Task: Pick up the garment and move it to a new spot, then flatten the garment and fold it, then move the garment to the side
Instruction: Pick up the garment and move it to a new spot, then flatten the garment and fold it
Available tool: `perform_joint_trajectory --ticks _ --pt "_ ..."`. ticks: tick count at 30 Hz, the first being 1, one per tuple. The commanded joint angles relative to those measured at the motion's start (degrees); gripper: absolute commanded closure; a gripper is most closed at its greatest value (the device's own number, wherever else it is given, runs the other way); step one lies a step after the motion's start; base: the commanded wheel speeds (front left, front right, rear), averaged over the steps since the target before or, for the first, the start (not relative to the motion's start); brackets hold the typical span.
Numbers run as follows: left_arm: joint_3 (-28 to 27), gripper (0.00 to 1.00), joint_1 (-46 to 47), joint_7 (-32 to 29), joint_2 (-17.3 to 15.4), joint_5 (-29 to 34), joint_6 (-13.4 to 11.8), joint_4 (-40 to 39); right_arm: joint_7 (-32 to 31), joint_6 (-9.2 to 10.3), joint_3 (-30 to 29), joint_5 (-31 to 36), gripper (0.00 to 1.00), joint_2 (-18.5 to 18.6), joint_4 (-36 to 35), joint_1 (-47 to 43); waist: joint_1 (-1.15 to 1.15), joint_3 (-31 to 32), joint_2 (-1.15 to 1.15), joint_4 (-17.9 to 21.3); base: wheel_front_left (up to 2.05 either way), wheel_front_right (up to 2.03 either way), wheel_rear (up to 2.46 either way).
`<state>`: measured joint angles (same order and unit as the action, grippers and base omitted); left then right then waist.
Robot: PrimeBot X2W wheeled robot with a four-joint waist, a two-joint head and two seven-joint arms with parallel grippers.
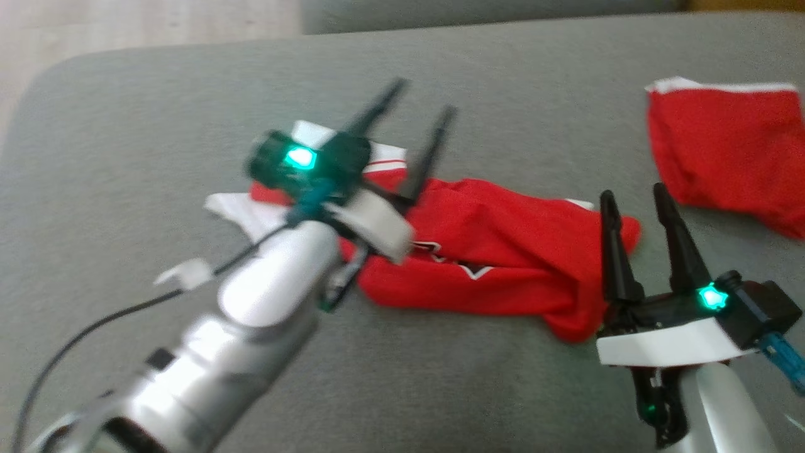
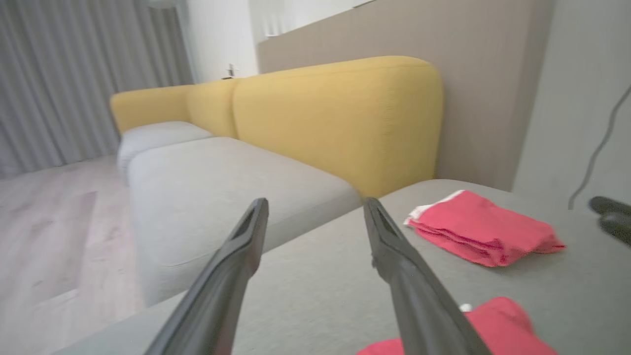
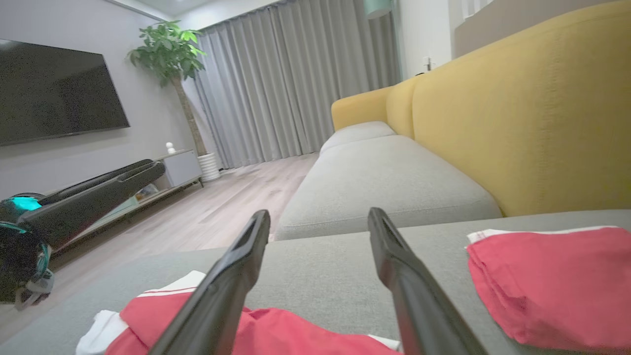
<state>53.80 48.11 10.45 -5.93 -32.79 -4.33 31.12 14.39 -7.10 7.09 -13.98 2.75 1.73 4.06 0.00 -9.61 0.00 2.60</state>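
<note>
The crumpled red garment [image 1: 503,251] lies on the grey cushion [image 1: 188,94] between the grippers. The left gripper [image 1: 424,97] hangs over its white-trimmed left end, and the right gripper [image 1: 633,192] is at its right end. Both are wide open and hold nothing. A folded red cloth [image 1: 729,157] lies apart, far right.

Soft even indoor light, motion blur on the left claw [image 1: 424,97], wide-angle stretch at wrist-view edges.
</note>
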Motion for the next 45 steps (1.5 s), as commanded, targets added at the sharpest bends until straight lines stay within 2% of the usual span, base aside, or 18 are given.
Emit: perform_joint_trajectory --ticks 1,10,15,19,25,34,36,37,45 --pt "-3.12 0.00 1.96 1.59 -2.74 0.26 -0.83 -0.80 0.61 -0.39 0.57 0.64 0.00 0.13 -1.76 0.85 0.00 1.87 0.00 -3.84 0.00 0.00 0.00" --pt "-7.90 0.00 -7.99 4.48 -12.50 2.80 -4.92 -4.49 0.61 -0.39 -1.83 3.49 0.00 0.13 -1.07 -1.08 0.00 4.63 0.00 -11.26 0.00 0.00 0.00" --pt "-12.00 0.00 -19.43 4.52 -14.66 5.99 -9.96 -12.56 0.61 -0.39 -2.56 3.82 0.00 0.13 -0.39 -2.43 0.00 5.67 0.00 -13.18 0.00 0.00 0.00" --pt "-15.94 0.00 -28.88 4.53 -13.66 6.96 -12.51 -17.99 0.61 -0.39 -2.38 3.32 0.00 0.13 0.41 -3.73 0.00 6.12 0.00 -13.97 0.00 0.00 0.00" --pt "-19.28 0.00 -34.98 4.54 -11.88 10.29 -10.88 -20.34 0.61 -0.39 -1.68 3.79 0.00 0.13 1.27 -4.81 0.00 6.22 0.00 -14.77 0.00 0.00 0.00" --pt "-23.01 0.00 -34.44 4.54 -9.11 13.86 -7.41 -20.89 0.02 -0.39 -2.52 5.71 0.00 0.13 4.98 0.52 0.00 3.62 0.00 -15.97 0.00 0.00 0.00" --pt "-23.41 0.00 -33.85 4.54 -8.20 14.54 -6.40 -20.53 -2.79 -0.39 -2.48 6.18 0.00 0.13 6.98 4.33 0.00 2.18 0.00 -16.70 0.00 0.00 0.00" --pt "-24.02 0.00 -33.31 4.54 -7.16 14.92 -5.55 -19.96 -6.14 -0.39 -2.52 6.78 0.00 0.13 8.93 9.01 0.00 0.49 0.00 -17.42 0.00 0.00 0.00" --pt "-25.72 0.00 -31.30 4.54 -2.89 17.39 -1.94 -18.20 -22.86 -0.39 -1.04 4.50 0.00 0.64 23.27 26.96 0.00 -4.99 0.00 -21.67 0.00 0.00 0.00"
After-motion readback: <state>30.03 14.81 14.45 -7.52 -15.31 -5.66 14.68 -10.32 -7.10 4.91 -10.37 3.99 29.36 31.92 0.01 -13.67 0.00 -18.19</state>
